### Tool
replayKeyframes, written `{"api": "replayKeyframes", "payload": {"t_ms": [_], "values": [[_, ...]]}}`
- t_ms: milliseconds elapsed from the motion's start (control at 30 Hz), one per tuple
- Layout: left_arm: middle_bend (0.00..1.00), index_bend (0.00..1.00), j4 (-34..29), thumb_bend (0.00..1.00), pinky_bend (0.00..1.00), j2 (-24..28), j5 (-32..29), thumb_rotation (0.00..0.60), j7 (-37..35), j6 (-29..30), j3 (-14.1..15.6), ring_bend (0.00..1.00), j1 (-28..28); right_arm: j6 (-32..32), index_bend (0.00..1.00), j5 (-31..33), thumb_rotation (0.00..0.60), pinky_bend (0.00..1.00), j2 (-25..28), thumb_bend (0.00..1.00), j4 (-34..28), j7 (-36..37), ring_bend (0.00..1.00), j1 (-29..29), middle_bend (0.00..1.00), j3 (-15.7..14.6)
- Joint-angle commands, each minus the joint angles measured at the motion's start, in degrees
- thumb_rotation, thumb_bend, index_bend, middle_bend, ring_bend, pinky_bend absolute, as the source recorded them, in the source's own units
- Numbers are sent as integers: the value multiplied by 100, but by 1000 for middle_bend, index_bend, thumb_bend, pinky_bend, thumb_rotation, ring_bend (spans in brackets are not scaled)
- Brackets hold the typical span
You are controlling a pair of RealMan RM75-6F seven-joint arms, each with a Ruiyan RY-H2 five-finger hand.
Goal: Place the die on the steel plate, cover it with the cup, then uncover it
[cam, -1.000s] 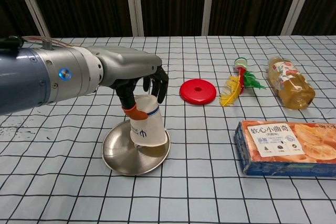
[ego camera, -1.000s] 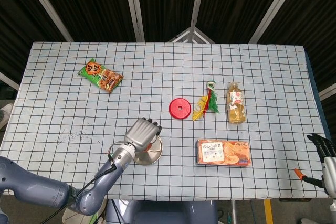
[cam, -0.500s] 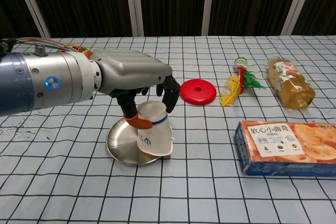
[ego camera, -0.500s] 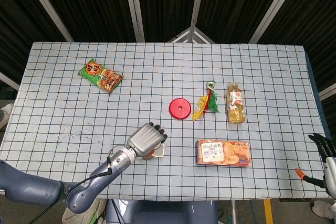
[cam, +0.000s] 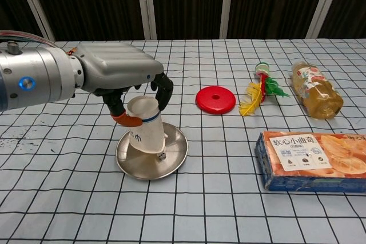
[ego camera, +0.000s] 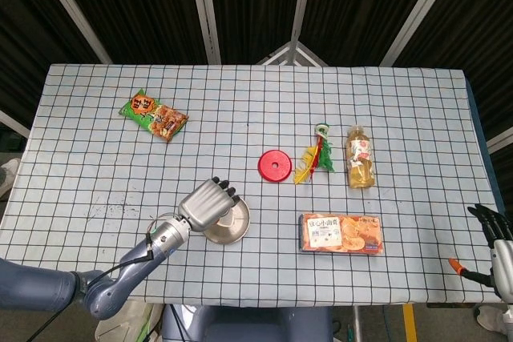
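Checked tabletop [cam: 229, 210]: left hand [cam: 123, 75] grasps the tilted cup [cam: 144, 132] over the die [cam: 162, 155] on the steel plate [cam: 177, 155]; next, set it upright over the die

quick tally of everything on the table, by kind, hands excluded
Snack packs: 2, chip bag and cookie box
Bottle: 1
Red disc: 1
Feather toy: 1
Steel plate: 1
Cup: 1, held by the left hand
Die: 1, on the plate
Total: 8
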Motion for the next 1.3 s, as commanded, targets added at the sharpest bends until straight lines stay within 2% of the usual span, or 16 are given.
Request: {"api": "replayKeyframes", "payload": {"t_ms": [33,500,800,967,1067,1300], "values": [[362,493,202,483,355,-161,196,600,-163,11,11,260,65,-10,172,18,600,0,4,56,4,2,131,-3,141,-1],[322,466,486,456,355,-292,683,600,-505,-10,33,228,196,-40,172,27,600,0,32,57,41,88,131,-24,141,-27],[246,338,432,360,351,-145,644,600,-685,-249,45,162,219,-56,172,45,600,0,51,56,41,110,131,-31,141,-31],[54,127,378,245,311,-66,600,600,-676,-340,49,46,213,-52,172,-4,600,0,62,56,39,151,131,-30,141,-47],[2,36,342,226,277,-35,575,600,-656,-367,45,3,211,-65,172,-15,600,0,71,56,39,179,131,-30,141,-60],[0,21,114,197,238,44,440,600,-578,-195,22,0,309,-101,173,9,600,0,105,56,42,236,131,-37,141,-73]]}}
